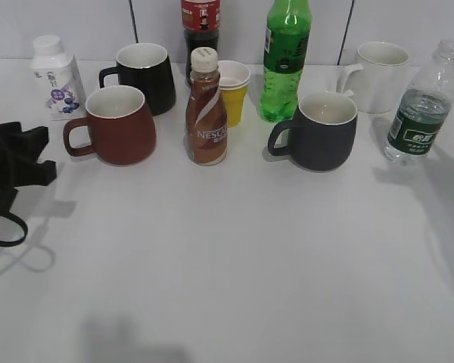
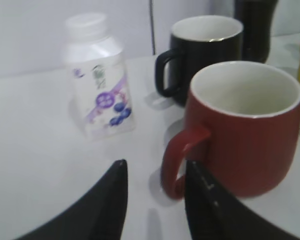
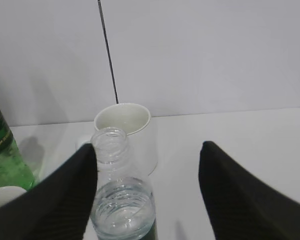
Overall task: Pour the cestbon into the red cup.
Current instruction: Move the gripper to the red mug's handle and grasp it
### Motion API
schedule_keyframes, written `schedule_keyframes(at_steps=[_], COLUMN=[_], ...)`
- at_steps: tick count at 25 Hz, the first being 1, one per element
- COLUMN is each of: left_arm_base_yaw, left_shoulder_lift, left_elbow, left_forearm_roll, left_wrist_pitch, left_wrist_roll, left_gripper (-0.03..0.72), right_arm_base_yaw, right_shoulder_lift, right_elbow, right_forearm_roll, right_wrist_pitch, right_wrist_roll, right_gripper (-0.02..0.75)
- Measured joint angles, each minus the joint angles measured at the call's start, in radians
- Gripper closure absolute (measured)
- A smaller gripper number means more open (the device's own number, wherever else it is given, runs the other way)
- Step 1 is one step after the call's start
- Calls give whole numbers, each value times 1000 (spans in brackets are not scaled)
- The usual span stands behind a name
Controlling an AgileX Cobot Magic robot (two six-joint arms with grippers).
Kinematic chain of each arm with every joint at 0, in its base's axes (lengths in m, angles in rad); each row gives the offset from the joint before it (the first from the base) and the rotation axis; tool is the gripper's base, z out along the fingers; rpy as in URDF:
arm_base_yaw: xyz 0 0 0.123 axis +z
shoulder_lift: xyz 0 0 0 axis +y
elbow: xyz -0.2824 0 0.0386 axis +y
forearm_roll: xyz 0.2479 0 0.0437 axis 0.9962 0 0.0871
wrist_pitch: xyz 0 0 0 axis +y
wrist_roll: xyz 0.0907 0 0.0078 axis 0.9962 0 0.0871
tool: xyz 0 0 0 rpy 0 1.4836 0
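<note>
The red cup (image 1: 121, 125) stands at the left of the table, handle to the left, its white inside empty. My left gripper (image 1: 41, 155) is open just left of it. In the left wrist view the cup (image 2: 245, 130) is close, and its handle lies between the open jaws (image 2: 155, 167), next to the right finger. The cestbon (image 1: 422, 106), clear with a dark green label and no cap, stands upright at the far right. In the right wrist view the cestbon (image 3: 121, 200) sits between my open right gripper's fingers (image 3: 149, 150), against the left one. The right gripper is out of the exterior view.
Behind the red cup are a black mug (image 1: 147, 76) and a white yoghurt bottle (image 1: 57, 76). Mid-table stand a Nescafe bottle (image 1: 206, 110), yellow cup (image 1: 233, 91), green soda bottle (image 1: 285, 60), dark grey mug (image 1: 321, 132) and white mug (image 1: 380, 76).
</note>
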Motion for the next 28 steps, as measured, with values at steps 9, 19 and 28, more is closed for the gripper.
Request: schedule_keyframes(at_steps=[9, 19, 28], left_arm_base_yaw=[0, 0, 0], left_shoulder_lift=[177, 263, 312], left_elbow=[0, -16, -116], left_forearm_roll=[70, 71, 68], left_wrist_pitch=[-240, -288, -222], left_wrist_roll=[0, -42, -47], left_gripper=[391, 348, 347], right_arm_base_yaw=[0, 0, 0], right_shoulder_lift=[1, 1, 1], right_elbow=[0, 0, 0], right_forearm_roll=[-7, -7, -7], right_wrist_pitch=[-1, -3, -5], right_wrist_roll=[1, 1, 1], right_gripper=[256, 256, 256])
